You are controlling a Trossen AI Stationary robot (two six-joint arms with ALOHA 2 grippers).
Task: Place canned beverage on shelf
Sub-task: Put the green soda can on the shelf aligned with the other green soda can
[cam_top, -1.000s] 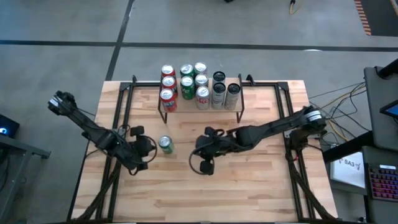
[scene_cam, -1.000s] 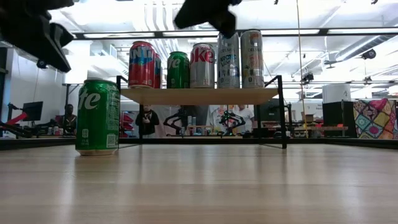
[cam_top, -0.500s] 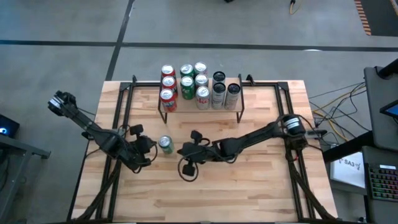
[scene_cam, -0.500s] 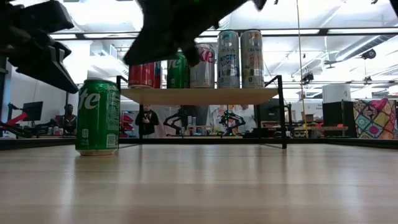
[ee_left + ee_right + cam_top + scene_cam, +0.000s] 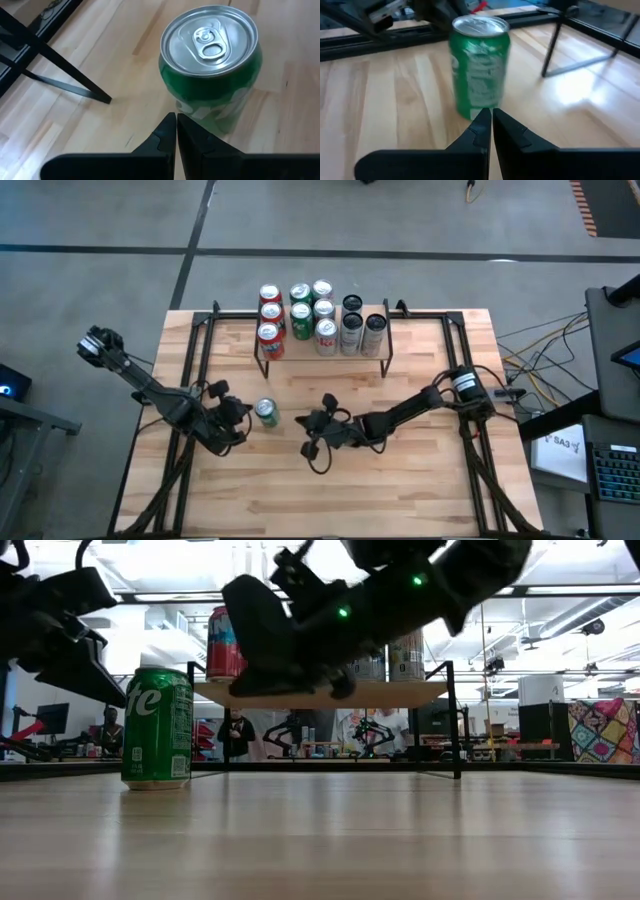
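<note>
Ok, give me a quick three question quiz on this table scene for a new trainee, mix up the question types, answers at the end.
1. True or false: the green can stands on the shelf.
2. Multiple choice: which gripper is nearer the green can? A) left gripper B) right gripper C) both touch it
3. Fill in: both grippers are ____ (open or shut).

Key:
1. False. It stands upright on the table, in front of the shelf.
2. A. The left gripper sits right beside it; the right one is a little farther off on the other side. Neither holds it.
3. Shut. Each wrist view shows the fingers pressed together, pointed at the can.
</note>
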